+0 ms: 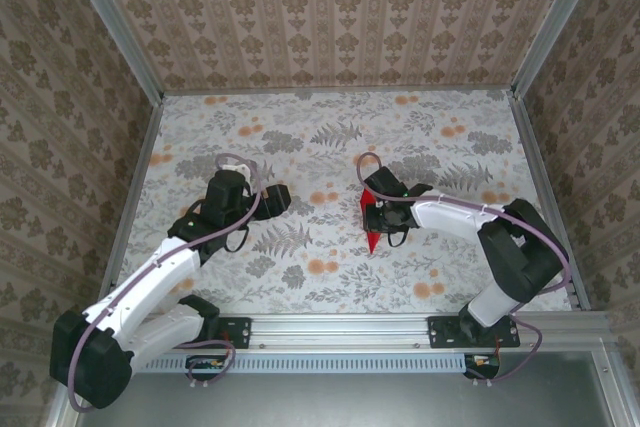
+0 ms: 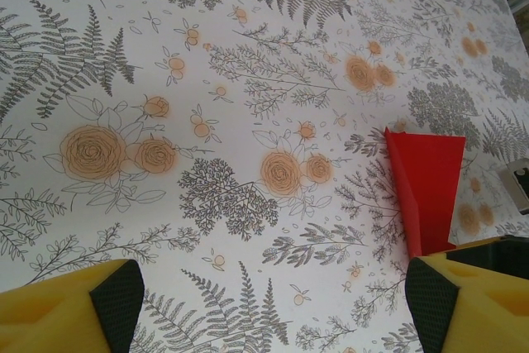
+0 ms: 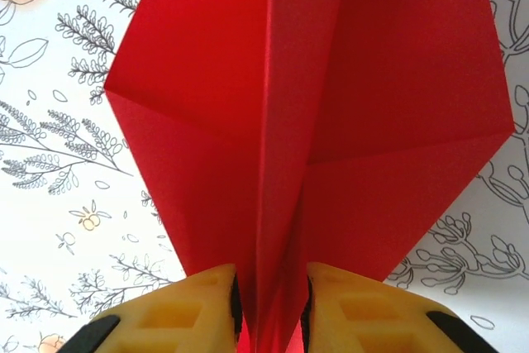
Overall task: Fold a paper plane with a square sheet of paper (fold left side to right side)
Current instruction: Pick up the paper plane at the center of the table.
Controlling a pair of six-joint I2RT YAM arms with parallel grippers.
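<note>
Flowery tablecloth (image 1: pixel 330 127) from above, white with grey ferns and orange blooms, with brown patterned walls (image 1: pixel 330 17) on three sides. Near the middle, a little to the right, the paper plane (image 1: pixel 371 229): bright red, small and thin, pointed tip toward the near edge. On top of it the right gripper (image 1: pixel 383 215), arm bent in from the right. Well apart to the left, the left gripper (image 1: pixel 278 197), pointing right, arm reaching up from the near left corner.

From the left wrist: yellow left fingers (image 2: pixel 70 307) spread wide at the two bottom corners. Red plane lying on the cloth at the right, just above the right-hand finger, wide and flat at the top, thinner lower down.

From the right wrist: red plane very close, shaped like a kite, with a sharp fold down the middle and a slanted crease on each side. Yellow right fingers (image 3: pixel 190 307) a little apart at that middle fold, one on each side, closing but not yet pinching it.
</note>
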